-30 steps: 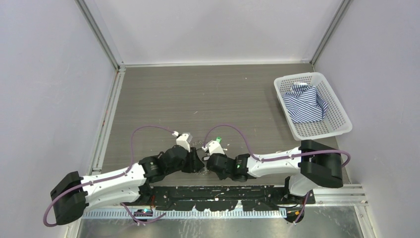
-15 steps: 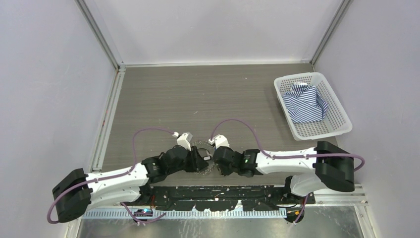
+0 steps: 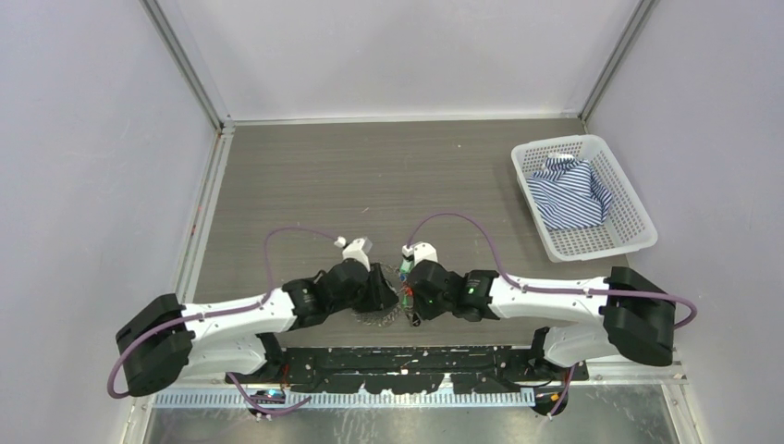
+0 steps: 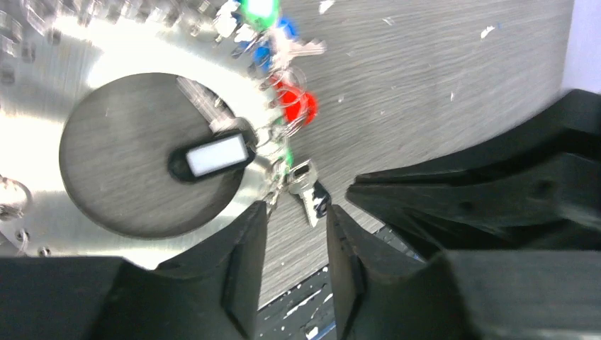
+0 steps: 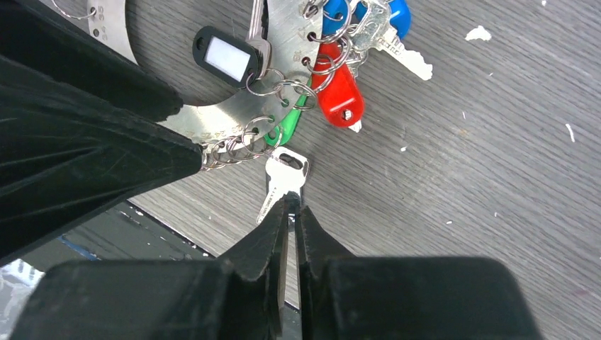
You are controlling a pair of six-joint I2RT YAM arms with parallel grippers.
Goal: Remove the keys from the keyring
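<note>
Keyring: the wide silvery keyring [image 4: 92, 67] lies flat on the grey wood-grain table [image 3: 370, 176], and the tabletop shows through its centre hole.
Keys: the keys [image 4: 298, 106] are bunched along one stretch of the keyring's rim, hung from small split rings [image 5: 283, 88] threaded through holes in that rim.
Red-headed key: the red-headed key [image 5: 340, 99] sits just outside the keyring's rim.
Blue-headed keys: the blue-headed keys [image 5: 397, 14] sit beside the red one, further along the keyring's rim.
Green-headed key: the green-headed key [image 5: 287, 127] is partly tucked under the keyring's rim.
Silver key: the silver key [image 5: 285, 173] lies flat just outside the keyring, blade pointing away from it.
Black tag: the black tag [image 5: 223, 57], white-labelled, lies inside the keyring's hole.
Right gripper: the right gripper [image 5: 292, 205] has its fingers almost together, only a thin slit between them. The tips are at the silver key's blade, just off the keyring. Whether the blade is pinched cannot be told.
Left gripper: the left gripper [image 4: 296, 207] has its jaws apart, with one fingertip at the keyring's rim and the silver key visible in the gap.
Basket: the white basket [image 3: 606, 248] holds a blue-striped cloth [image 3: 573, 194], well apart from the keyring, off to the right.
</note>
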